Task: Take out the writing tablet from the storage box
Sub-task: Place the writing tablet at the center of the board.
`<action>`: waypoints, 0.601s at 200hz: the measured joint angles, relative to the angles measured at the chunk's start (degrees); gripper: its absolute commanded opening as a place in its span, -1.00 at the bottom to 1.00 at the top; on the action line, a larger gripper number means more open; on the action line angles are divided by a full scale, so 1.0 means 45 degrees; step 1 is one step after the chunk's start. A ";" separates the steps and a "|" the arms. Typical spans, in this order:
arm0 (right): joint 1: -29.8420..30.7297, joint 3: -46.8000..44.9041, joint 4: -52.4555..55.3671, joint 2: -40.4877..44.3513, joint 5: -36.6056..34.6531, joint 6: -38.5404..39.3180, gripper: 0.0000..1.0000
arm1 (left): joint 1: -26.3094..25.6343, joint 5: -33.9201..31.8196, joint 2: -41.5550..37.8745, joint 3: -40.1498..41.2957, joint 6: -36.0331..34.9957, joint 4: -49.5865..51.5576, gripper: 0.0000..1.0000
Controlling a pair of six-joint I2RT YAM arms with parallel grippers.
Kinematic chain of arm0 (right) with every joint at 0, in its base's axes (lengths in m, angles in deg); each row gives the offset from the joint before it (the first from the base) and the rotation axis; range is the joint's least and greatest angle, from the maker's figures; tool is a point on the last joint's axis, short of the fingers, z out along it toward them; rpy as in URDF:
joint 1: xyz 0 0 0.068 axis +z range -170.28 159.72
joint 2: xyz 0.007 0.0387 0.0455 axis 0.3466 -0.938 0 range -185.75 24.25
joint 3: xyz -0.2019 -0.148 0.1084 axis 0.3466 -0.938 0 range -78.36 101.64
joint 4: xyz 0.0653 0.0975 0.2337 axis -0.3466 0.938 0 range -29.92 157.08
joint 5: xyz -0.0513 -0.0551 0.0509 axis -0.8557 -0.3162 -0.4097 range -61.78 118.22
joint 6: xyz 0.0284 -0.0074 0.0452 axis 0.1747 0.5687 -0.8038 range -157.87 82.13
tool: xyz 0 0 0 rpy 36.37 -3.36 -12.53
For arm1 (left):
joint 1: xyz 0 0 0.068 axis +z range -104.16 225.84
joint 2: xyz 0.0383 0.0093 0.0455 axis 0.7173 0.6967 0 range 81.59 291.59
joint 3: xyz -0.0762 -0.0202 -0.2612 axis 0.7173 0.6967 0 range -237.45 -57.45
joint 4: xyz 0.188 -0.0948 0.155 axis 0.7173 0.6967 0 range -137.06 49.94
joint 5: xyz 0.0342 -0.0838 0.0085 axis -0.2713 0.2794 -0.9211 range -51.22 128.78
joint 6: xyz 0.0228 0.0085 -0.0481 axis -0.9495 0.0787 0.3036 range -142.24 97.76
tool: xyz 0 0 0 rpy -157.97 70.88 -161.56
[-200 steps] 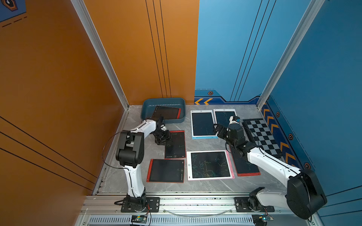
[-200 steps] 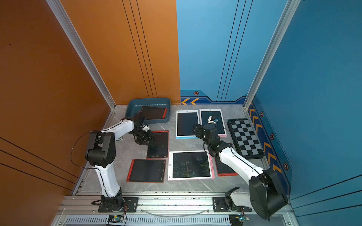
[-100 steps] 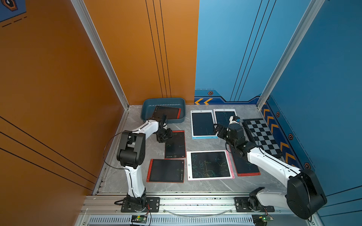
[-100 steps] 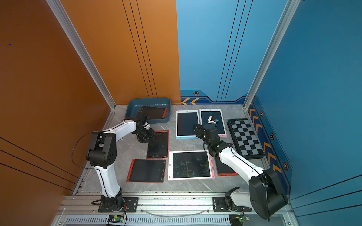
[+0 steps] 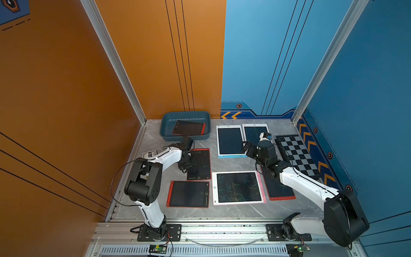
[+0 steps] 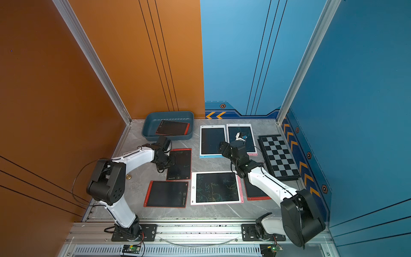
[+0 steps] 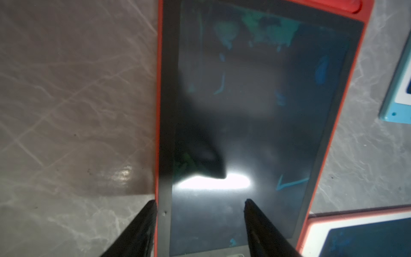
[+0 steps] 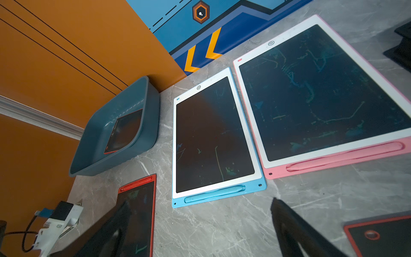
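Jaws apart, empty: I see my left gripper [image 7: 200, 201] low over a red tablet [image 7: 255, 111] on the grey marble table [image 7: 66, 89]; my right gripper [image 8: 200, 200] spreads wide, storage box [image 8: 148, 133] and orange wall [image 8: 66, 55] ahead.

Pose: left arm [image 5: 169, 155] rises from the near-left base, elbow up, forearm reaching far and right, wrist bent down. The left gripper [image 7: 200, 201] points down with its fingers apart and nothing between them. The right arm [image 5: 304, 182] stretches low from the near-right base toward far left. The right gripper [image 8: 200, 201] has its jaws spread wide and is empty.
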 measured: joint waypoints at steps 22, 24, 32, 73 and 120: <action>0.0000 0.0000 0.0000 -0.0029 0.0005 0.0000 1.00 | -0.0005 -0.0039 -0.0010 0.0291 0.0238 -0.0423 0.31; 0.0000 0.0000 0.0000 -0.0034 0.0005 0.0000 1.00 | 0.0000 -0.0039 -0.0010 0.0311 0.0238 -0.0466 0.31; 0.0000 0.0000 0.0000 -0.0049 0.0005 0.0000 1.00 | 0.0000 -0.0034 -0.0015 0.0335 0.0325 -0.0597 0.31; 0.0000 0.0005 0.0000 -0.0107 0.0005 0.0000 1.00 | -0.0087 -0.0029 0.0015 0.0282 0.0607 -0.1127 0.31; 0.0000 0.0024 0.0019 -0.0117 0.0000 0.0000 1.00 | -0.0194 -0.0029 0.0189 -0.0175 0.0612 -0.1360 0.32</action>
